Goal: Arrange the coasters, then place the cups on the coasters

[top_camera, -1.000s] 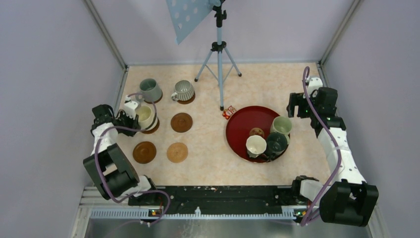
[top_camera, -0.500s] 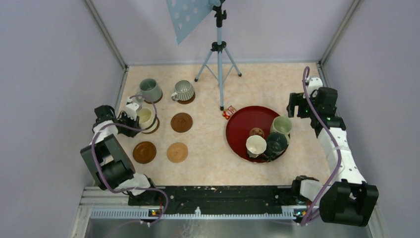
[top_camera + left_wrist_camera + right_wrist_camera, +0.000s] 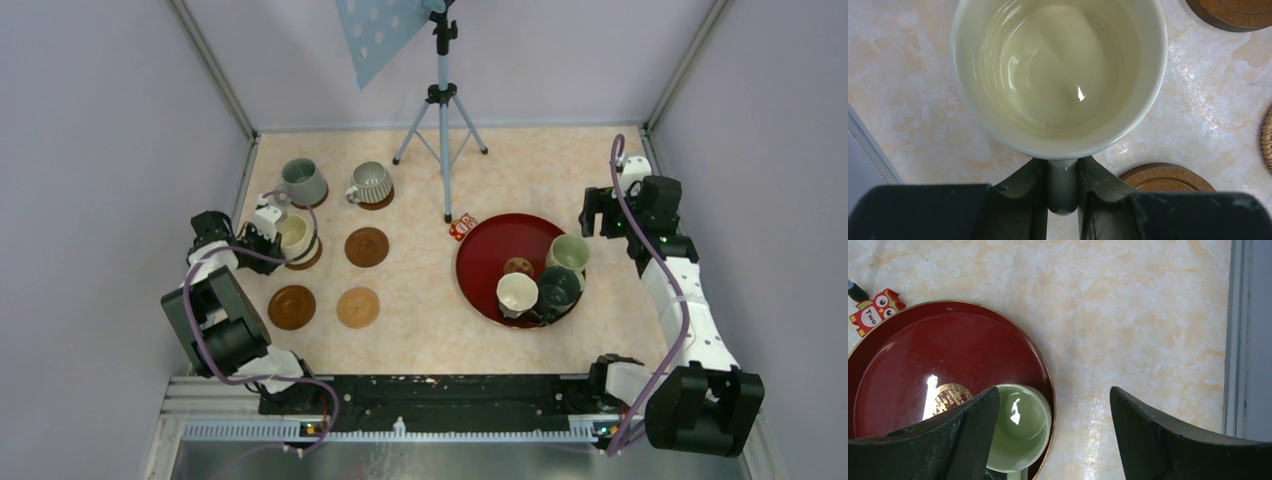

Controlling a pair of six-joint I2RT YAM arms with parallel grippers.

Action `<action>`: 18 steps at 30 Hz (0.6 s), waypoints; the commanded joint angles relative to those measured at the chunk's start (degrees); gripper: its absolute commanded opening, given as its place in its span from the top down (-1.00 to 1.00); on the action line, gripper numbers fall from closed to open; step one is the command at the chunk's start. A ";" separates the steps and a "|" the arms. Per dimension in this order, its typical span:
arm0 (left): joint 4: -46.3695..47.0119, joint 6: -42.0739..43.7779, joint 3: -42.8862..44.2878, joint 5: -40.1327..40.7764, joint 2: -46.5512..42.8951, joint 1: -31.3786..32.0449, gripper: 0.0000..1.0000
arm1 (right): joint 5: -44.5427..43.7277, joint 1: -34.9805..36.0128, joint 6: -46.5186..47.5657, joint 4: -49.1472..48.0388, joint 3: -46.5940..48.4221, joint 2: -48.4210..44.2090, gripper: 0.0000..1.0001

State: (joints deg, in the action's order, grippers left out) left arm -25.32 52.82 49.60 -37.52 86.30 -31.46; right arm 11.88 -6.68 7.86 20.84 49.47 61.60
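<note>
At the far left, the left tool (image 3: 1063,180) is clamped shut on the handle of the cream ceramic mug (image 3: 1058,75), one finger on each side of the handle, with the mug upright and empty. From above, this mug overlaps a dark brown round wooden coaster (image 3: 306,257) near the left edge of the pale marbled table (image 3: 420,330); whether it rests on the disc or hangs just over it cannot be told.

Behind it, the grey-green ceramic mug (image 3: 303,181) stands on a coaster whose dark rim just shows, and just to its right the ribbed grey ceramic mug (image 3: 371,183) stands on another brown disc (image 3: 380,203). Three wooden discs lie bare: a dark one (image 3: 366,246) right of the cream mug, a dark one (image 3: 291,307) nearer the arms, and a lighter one (image 3: 358,307) beside that.

A camera tripod (image 3: 441,100) stands at the back, with a small owl tag (image 3: 462,227) near its foot and just beside the large red round tray (image 3: 490,250). On the tray's right half the white mug (image 3: 517,293), the dark teal mug (image 3: 558,288) and the pale green mug (image 3: 569,252) stand bunched together.

The right tool (image 3: 1053,392) hangs above the tray's right edge with its jaws spread wide, holding nothing.
</note>
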 commanded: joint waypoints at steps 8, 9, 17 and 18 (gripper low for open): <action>-2.02 1.51 3.58 -0.40 0.62 -0.76 0.08 | 0.43 -0.44 0.58 -0.89 0.10 -0.01 -0.60; -2.43 1.54 3.80 -0.37 0.53 -0.89 0.03 | 0.43 -0.46 0.58 -0.96 0.10 -0.08 -0.60; -9.74 3.38 7.44 -1.18 -2.86 -1.77 -0.64 | 1.03 -0.44 0.58 -0.66 0.18 -0.24 -0.60; -10.75 3.55 8.06 -1.27 -3.56 -1.83 -0.75 | 1.16 -0.44 0.58 -0.64 0.18 -0.25 -0.60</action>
State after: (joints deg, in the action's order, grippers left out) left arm -31.03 54.78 54.15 -37.04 86.48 -32.80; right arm 11.94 -6.68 7.90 20.86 49.47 61.60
